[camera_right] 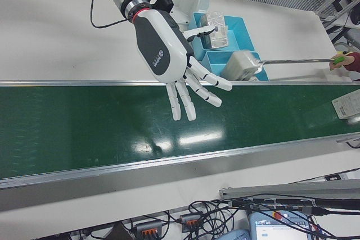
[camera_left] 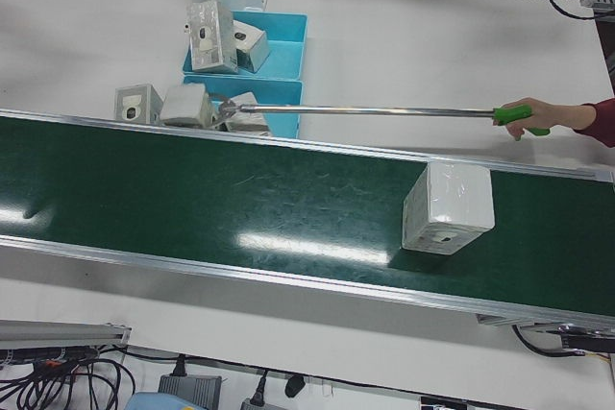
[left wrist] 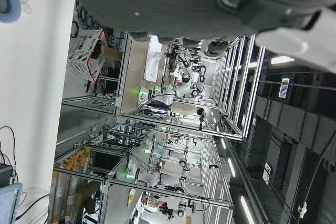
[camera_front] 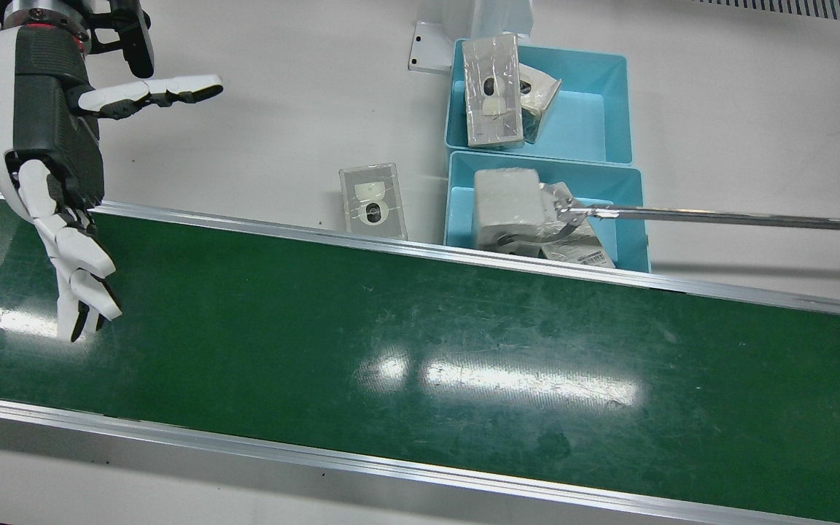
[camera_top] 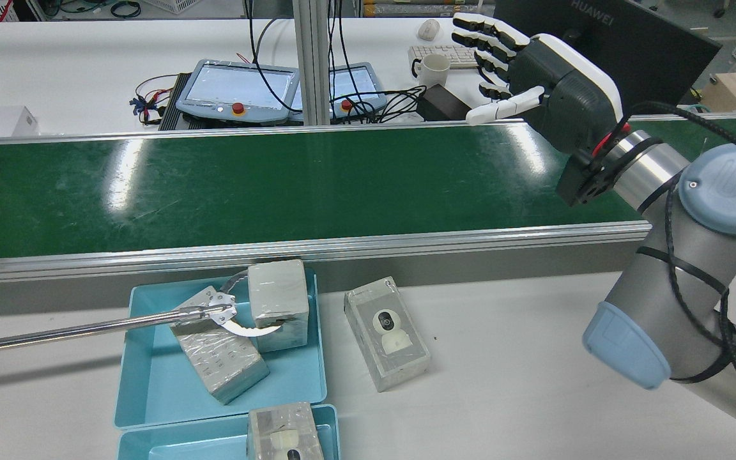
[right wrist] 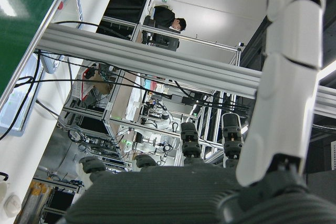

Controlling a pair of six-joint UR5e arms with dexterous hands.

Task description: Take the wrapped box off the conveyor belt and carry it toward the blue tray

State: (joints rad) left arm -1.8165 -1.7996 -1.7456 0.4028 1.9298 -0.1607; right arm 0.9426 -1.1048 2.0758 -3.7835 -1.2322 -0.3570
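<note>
**Box far down the belt, open right hand waiting at the other end**

The wrapped box (camera_left: 448, 208) stands on the green conveyor belt (camera_front: 391, 328) at its far end on the robot's left side, seen whole only in the left-front view; it looks roughly cubic, so no long axis can be made out. The right hand (camera_front: 63, 182) hovers over the opposite end of the belt, fingers spread wide and holding nothing. The box therefore lies well apart from it, along the belt's length toward the robot's left. The left hand shows only as a sliver in its own camera, so I cannot tell how its fingers stand, or whether it is nearer.

Counted: one box on the belt; two blue trays (camera_front: 595, 124) side by side on the worktop (camera_front: 755, 109); two wrapped boxes in each tray as far as can be seen (a person's reacher tool (camera_left: 384, 110) clamps one of them); one more wrapped box (camera_front: 372, 199) on the worktop beside the trays.
</note>
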